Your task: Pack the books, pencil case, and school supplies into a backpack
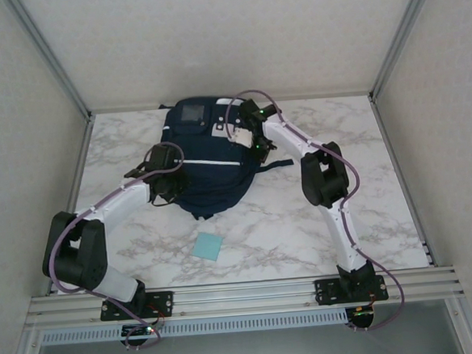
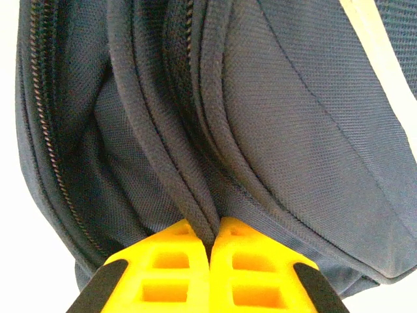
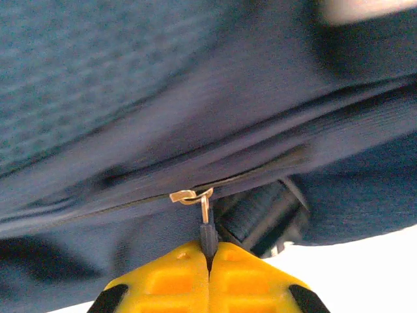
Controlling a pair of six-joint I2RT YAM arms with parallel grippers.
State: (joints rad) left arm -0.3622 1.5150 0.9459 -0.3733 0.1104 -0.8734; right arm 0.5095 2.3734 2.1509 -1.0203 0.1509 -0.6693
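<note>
Working the zipper on the backpack (image 1: 207, 167) looks like the step in hand. The backpack lies flat mid-bench, toward the far side, grey patch at the far end.

Right fingers (image 3: 176, 274) are closed on the zipper tab (image 3: 206, 227), which hangs from the brass slider (image 3: 189, 195). The pinch is on the tab's lower end only, so it is a thin hold. Left fingers (image 2: 172, 274) are closed on a rolled seam fold (image 2: 189, 189) at the bag's near-left side, with a line of zipper teeth (image 2: 45, 130) just beside it.

- You can't tell from here whether the run is opening or closing, so check which side of the slider gapes before you pull.
- Pull along the zipper line, not away from the bag. A sideways tug likely slips the tab out of the pinch.
- Keep the left hold tight and pull against it. The cloth is soft and will bunch at the slider if it goes slack.
- Go slow round the curved corner, where a jam is most likely.
- Watch the dark strap (image 3: 260, 218) just beside the slider, which could get dragged in.

The blue square pad (image 1: 208, 246) lies on the bench (image 1: 319, 212), near the bag's near end and apart from it, not yet packed. My guess is the bag needs a wide opening for it.
</note>
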